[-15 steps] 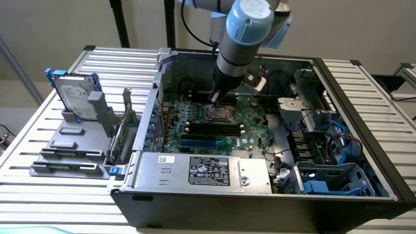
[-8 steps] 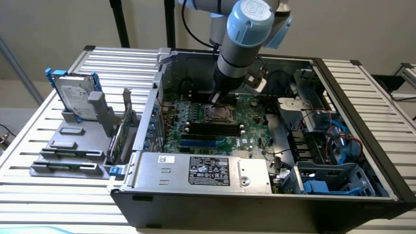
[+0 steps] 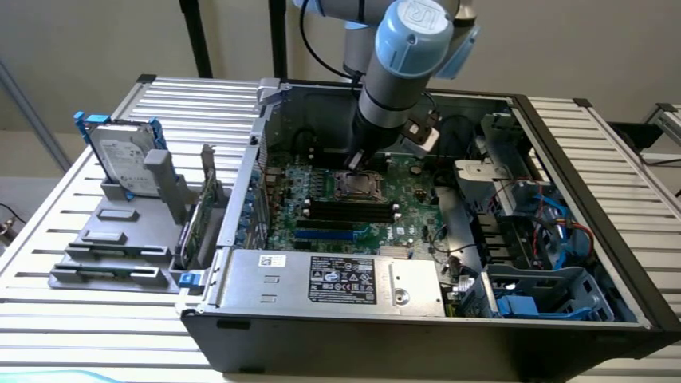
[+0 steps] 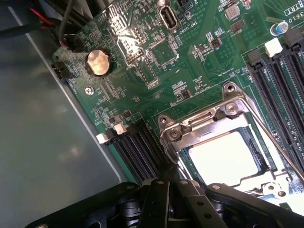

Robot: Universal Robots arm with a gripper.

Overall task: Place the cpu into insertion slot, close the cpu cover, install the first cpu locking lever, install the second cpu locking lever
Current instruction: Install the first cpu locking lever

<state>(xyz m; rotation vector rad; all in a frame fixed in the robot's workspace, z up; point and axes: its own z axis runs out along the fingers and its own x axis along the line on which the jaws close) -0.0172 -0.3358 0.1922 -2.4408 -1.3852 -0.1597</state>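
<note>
The gripper [image 4: 164, 202] looms dark at the wrist view's near edge, just above the insertion slot [image 4: 223, 147]; its fingers are pressed together. The cpu [image 4: 223, 159] lies seated in the slot, framed by the closed cpu cover [image 4: 209, 121], on the green motherboard [image 4: 142, 71].

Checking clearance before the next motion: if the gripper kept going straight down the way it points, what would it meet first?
Most likely the cpu cover closed over the cpu in the insertion slot, near the socket's edge. The gripper hangs just above it; exact depth is unclear.
</note>
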